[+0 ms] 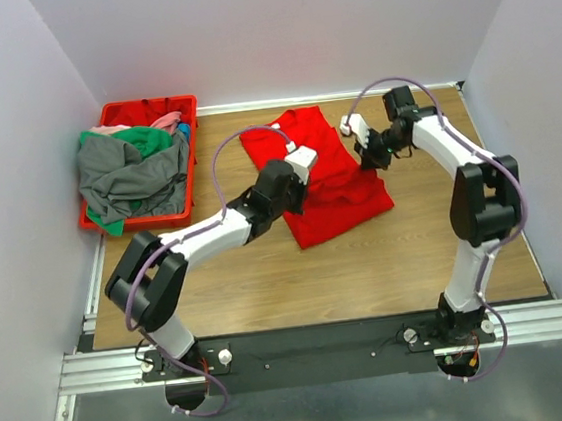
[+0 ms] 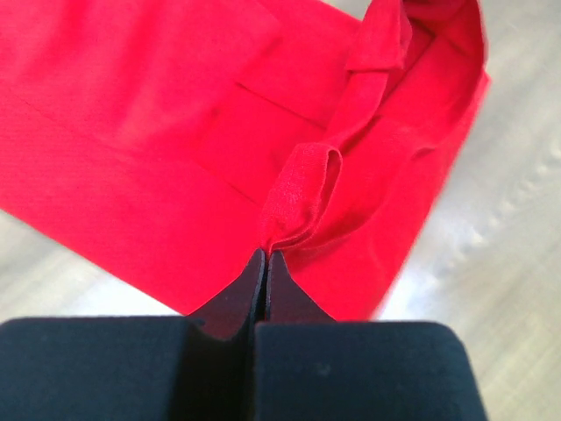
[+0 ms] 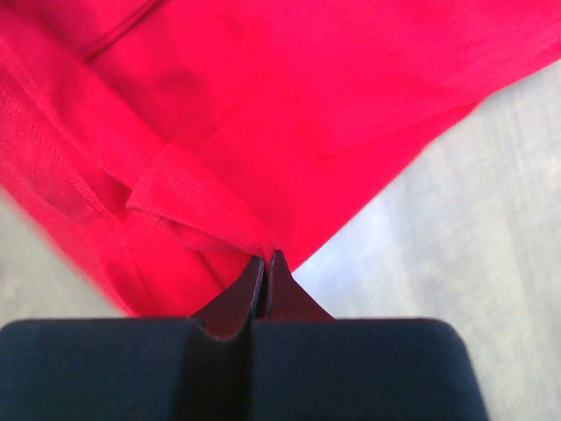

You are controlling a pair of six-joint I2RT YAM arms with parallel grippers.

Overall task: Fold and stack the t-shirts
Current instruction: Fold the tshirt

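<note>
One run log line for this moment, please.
left end effector: shut on red t-shirt | right end effector: shut on red t-shirt

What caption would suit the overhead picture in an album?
Left tool and right tool pinch a red t-shirt on the wooden table, with more shirts heaped in a red crate.

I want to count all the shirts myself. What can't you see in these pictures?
- Top view: the left arm and right arm cover parts of the soft bright red cloth t-shirt.
- Top view: the grey, green and pink shirts heaped in the red plastic crate hide each other; uncountable.
- Wrist views: the left gripper and right gripper block the bottom; edges cut the shirt off.
</note>
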